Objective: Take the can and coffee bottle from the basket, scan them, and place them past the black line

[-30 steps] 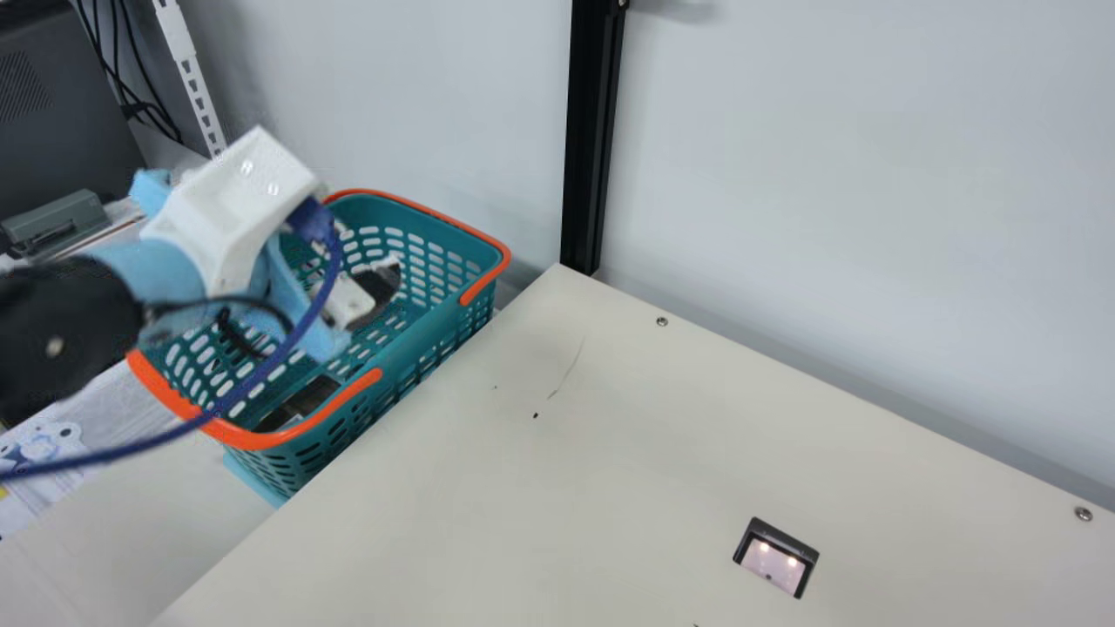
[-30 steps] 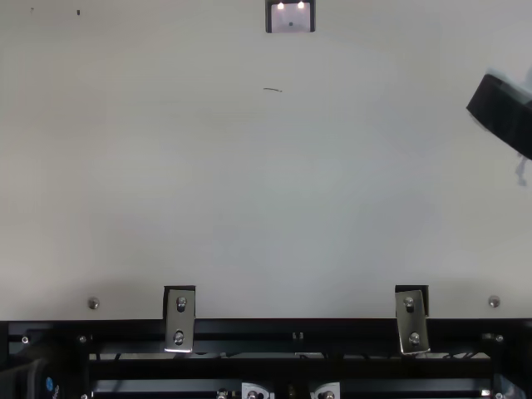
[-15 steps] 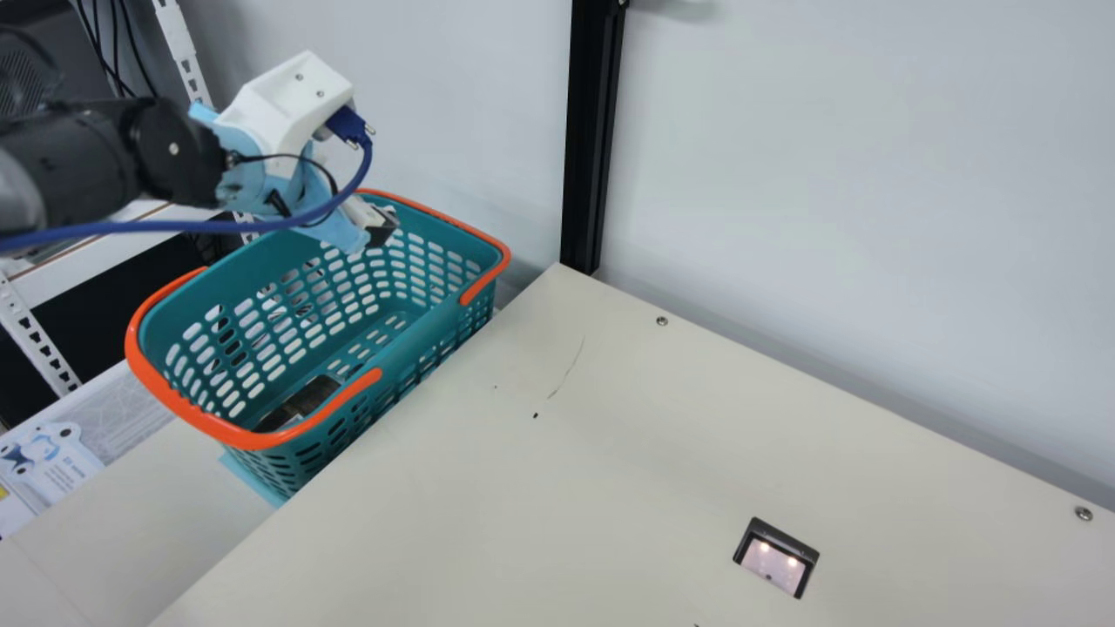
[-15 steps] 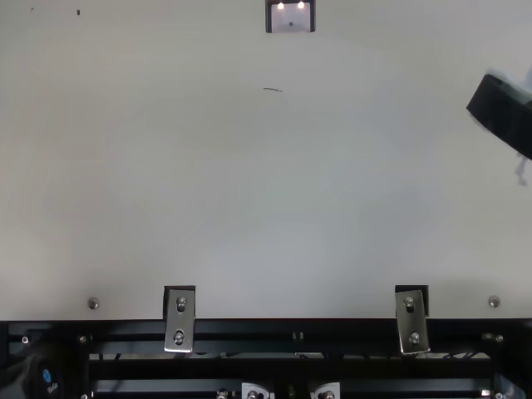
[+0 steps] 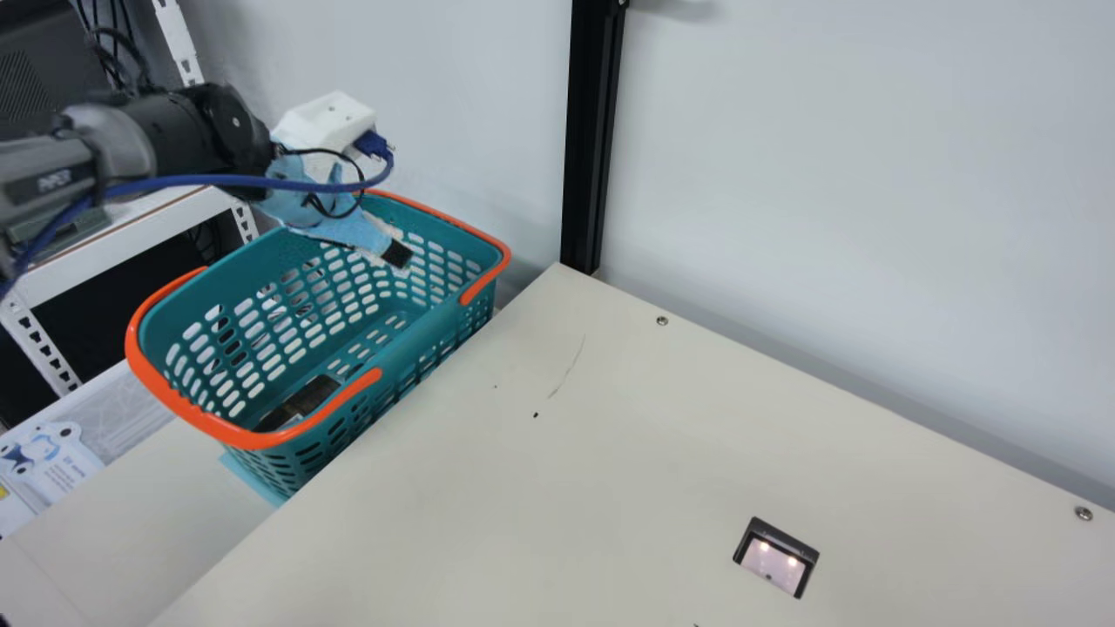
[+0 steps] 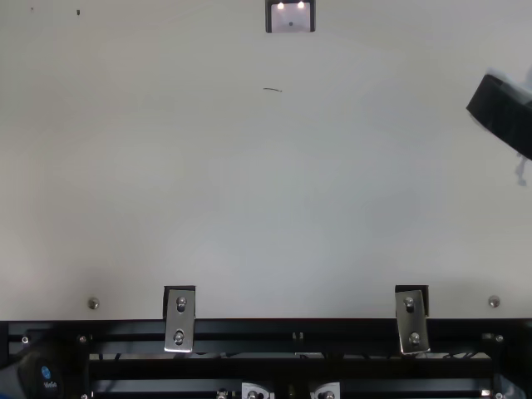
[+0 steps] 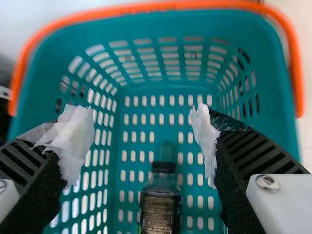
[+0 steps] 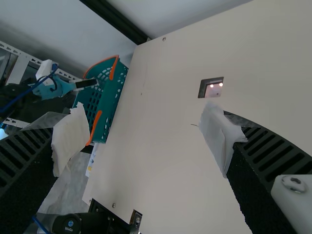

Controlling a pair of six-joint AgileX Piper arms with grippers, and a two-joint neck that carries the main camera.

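Bottle point(image 7: 160, 209): base cut off by bottom edge in left wrist view, label print too small to read. Main view: basket's point(image 5: 418, 344) near rim covers part of it. Left arm point(image 5: 174, 131) is slightly blurred, cut by left edge, and hides a stretch of the far rim; left gripper's point(image 5: 397, 253) other finger is mostly hidden there. Top view: scanner point(image 6: 291, 18) clipped at top edge, right gripper point(image 6: 503, 116) mostly past right edge.

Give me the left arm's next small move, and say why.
I'd ease the left gripper down toward the coffee bottle: its fingers look wide apart and hold nothing, and the bottle lies in the basket, lower than they are.
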